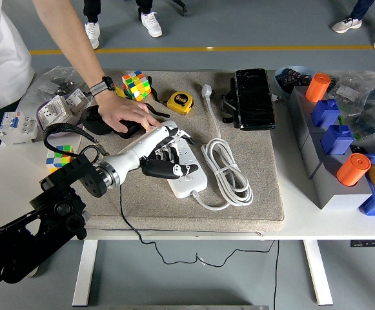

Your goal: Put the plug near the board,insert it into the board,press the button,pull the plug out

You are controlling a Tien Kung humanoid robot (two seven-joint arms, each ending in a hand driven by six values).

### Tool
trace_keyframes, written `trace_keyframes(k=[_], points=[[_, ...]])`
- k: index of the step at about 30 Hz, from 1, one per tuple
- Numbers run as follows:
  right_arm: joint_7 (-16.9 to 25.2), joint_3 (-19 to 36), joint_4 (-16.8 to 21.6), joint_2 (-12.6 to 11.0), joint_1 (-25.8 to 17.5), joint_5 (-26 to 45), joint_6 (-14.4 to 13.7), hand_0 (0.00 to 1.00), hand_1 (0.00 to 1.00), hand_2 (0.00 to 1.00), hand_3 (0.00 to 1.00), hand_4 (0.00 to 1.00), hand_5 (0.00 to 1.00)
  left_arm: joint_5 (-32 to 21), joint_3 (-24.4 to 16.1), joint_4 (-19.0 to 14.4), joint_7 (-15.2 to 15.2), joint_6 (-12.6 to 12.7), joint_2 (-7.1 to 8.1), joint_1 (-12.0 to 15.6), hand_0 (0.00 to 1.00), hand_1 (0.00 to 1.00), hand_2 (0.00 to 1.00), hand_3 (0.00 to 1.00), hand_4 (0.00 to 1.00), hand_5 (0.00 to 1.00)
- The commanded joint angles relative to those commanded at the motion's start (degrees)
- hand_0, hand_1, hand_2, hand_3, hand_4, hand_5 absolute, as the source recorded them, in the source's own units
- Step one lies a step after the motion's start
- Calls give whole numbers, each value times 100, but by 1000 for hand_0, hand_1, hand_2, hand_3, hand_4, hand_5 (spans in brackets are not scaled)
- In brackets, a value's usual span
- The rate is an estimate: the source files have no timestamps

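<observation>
Centrally, left hand (166,155) lies on the power strip (182,169), fingers curled around a black plug (168,170); person's hand (126,114) presses the strip's far end.

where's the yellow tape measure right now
In the head view, the yellow tape measure lies on the mat's far part, between the Rubik's cube and the white plug.

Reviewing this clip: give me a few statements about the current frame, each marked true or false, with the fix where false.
1. The left hand is over the power strip. True.
2. A person's hand rests on the mat beside the strip's far end. True.
3. The tape measure is red. False: it is yellow and black.
4. The strip's white cable lies coiled to its left. False: it is coiled on its right.
5. A Rubik's cube sits at the mat's far edge. True.
</observation>
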Motion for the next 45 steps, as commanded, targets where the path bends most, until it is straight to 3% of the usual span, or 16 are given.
trace_keyframes(k=[7,34,45], points=[[-5,3,2,0,7,-1,0,584,635,542,478,734,445,-66,66,-105,381,-382,-1,-48,56,110,173,893,791,2],[-6,29,76,-23,68,-78,-36,584,635,542,478,735,444,-217,117,-232,692,-775,89,-87,56,108,172,873,796,2],[-9,6,42,-12,14,-35,-18,583,635,542,479,736,443,-343,343,-84,828,-948,57,-145,56,108,172,855,797,2]])
